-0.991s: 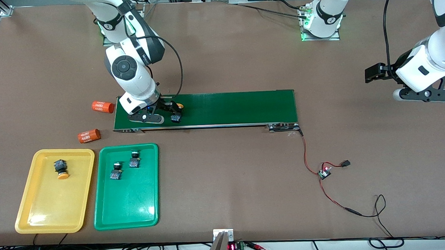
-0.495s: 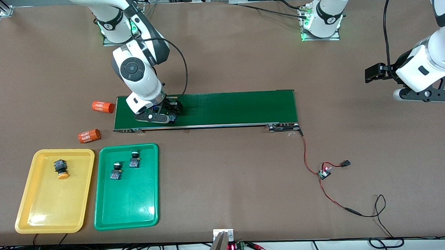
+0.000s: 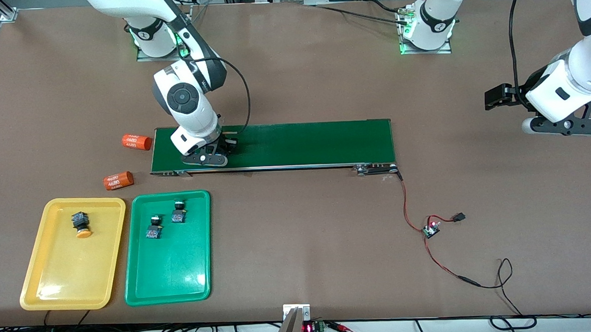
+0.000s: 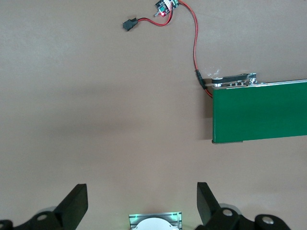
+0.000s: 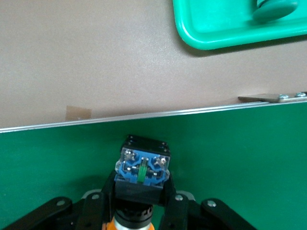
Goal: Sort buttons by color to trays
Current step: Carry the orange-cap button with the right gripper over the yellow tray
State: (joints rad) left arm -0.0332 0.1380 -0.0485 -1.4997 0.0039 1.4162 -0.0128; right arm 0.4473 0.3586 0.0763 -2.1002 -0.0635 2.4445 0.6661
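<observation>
My right gripper (image 3: pixel 221 150) is over the dark-green conveyor belt (image 3: pixel 299 143), near its end by the trays, and is shut on a button (image 5: pixel 142 167) with a blue-and-black body and an orange cap. In the right wrist view the fingers (image 5: pixel 108 189) clamp its black middle. The yellow tray (image 3: pixel 41 277) holds one orange-capped button (image 3: pixel 81 224). The green tray (image 3: pixel 170 271) holds two green-capped buttons (image 3: pixel 178 212) (image 3: pixel 153 228). My left gripper (image 3: pixel 560 124) waits open and empty over bare table at the left arm's end, as the left wrist view (image 4: pixel 141 206) shows.
Two orange cylinders marked 4680 (image 3: pixel 136 141) (image 3: pixel 118 180) lie beside the belt's end, farther from the front camera than the yellow tray. A small circuit board with red wires (image 3: pixel 430 228) lies near the belt's other end. The green tray's corner (image 5: pixel 230 24) shows in the right wrist view.
My right gripper has come down a little over the belt and shut on the button. The orange cap that showed beside the hand is now hidden. The left arm has not moved.
</observation>
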